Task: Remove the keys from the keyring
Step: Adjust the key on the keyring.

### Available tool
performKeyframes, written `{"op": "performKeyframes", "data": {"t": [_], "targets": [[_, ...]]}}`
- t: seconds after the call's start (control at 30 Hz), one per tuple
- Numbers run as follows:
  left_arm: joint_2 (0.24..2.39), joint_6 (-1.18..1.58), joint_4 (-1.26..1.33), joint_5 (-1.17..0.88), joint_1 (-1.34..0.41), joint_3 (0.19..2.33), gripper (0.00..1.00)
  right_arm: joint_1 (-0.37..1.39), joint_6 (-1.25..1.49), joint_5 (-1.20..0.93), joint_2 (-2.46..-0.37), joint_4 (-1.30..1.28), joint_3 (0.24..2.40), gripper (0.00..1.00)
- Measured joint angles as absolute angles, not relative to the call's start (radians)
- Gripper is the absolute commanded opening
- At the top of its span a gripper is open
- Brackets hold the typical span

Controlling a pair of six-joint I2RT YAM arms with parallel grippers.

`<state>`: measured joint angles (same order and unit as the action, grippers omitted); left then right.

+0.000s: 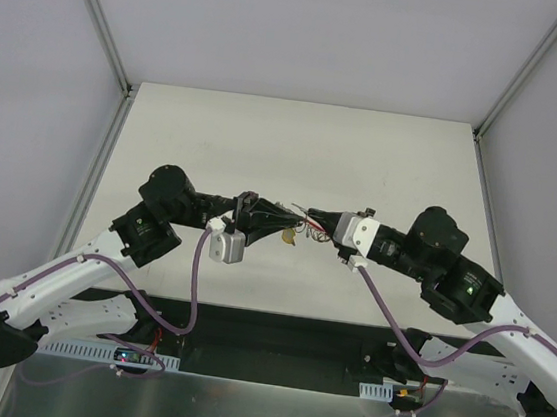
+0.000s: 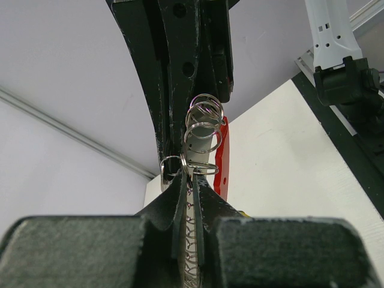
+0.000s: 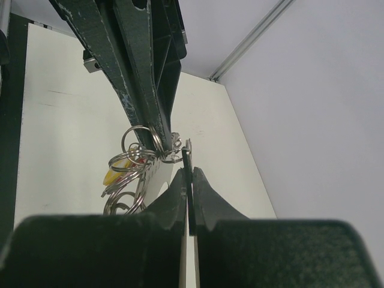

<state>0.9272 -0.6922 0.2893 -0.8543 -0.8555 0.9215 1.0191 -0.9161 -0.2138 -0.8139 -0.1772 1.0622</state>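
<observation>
Both grippers meet in mid-air above the table's middle. My left gripper is shut on the coiled metal edge of the keyring. Several thin rings and its red plastic piece stick out past the tips. My right gripper is shut on a thin flat key, seen edge-on, with a ring through its top. Silvery metal rings hang between the two grippers. In the right wrist view, rings, a pale tag and a yellow piece dangle to the left.
The pale table lies below, with grey walls and metal rails at its left, right and far edges. The dark strip along the near edge holds both arm bases and their cables.
</observation>
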Motion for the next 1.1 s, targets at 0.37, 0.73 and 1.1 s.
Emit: {"op": "performKeyframes", "data": {"t": [0.37,0.73,1.1], "targets": [[0.896,-0.682,0.278,-0.823,-0.836,0.900,0.00,1.025,-0.895,-0.203,-0.780,-0.137,1.053,0.01],[0.897,-0.644,0.281,-0.829,-0.836,0.900,0.00,1.026,-0.880,-0.204,-0.777,-0.124,1.043,0.01],[0.890,-0.621,0.334,-0.860,-0.816,0.859,0.00,1.026,-0.880,-0.198,-0.799,-0.125,1.043,0.01]]}}
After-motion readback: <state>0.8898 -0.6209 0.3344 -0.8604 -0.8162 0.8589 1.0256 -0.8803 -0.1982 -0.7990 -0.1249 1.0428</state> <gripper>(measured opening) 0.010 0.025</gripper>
